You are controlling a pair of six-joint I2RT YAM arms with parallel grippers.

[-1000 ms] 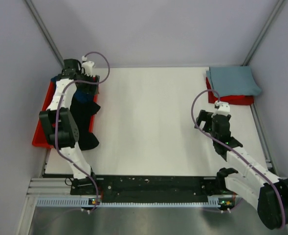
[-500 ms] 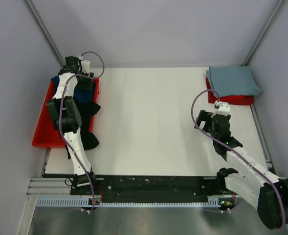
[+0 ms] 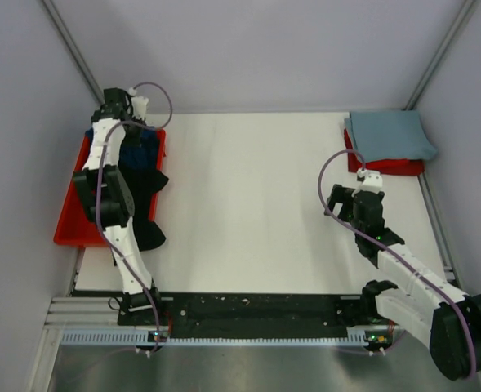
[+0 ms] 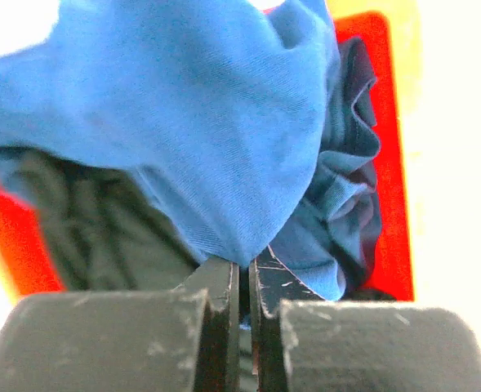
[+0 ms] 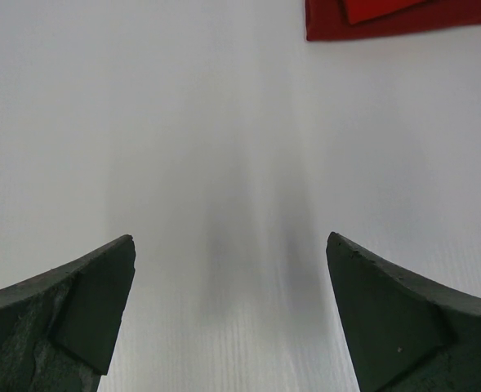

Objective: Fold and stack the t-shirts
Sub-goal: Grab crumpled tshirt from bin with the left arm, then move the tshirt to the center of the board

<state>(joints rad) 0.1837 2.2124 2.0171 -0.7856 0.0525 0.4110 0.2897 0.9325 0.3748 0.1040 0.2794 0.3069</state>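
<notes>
1. Left end effector: jaws together, pinched on a fold of the blue t-shirt at the far end of the tray.
2. Step, as I read it: pull that shirt out of the pile. Lift straight up first so it peels off the darker cloth bunched beside it, then carry it right onto the surface.
3. Can't confirm how many layers are caught. If it's several, the shirt won't spread flat.
4. Risk: the black t-shirt hangs over the tray edge onto the surface, right beside the arm, and may drag along.
5. Right end effector: jaws wide apart, holding nothing, hovering over the surface. Best used to take the second corner.
6. Grey-blue t-shirt: folded, lying on a folded red t-shirt in the far right corner. That looks like the stack spot.
7. Surface: white and flat. I'd lay the shirt out in the middle.
8. Room: pale walls on three sides, and a metal rail at the near edge carrying both bases.
</notes>
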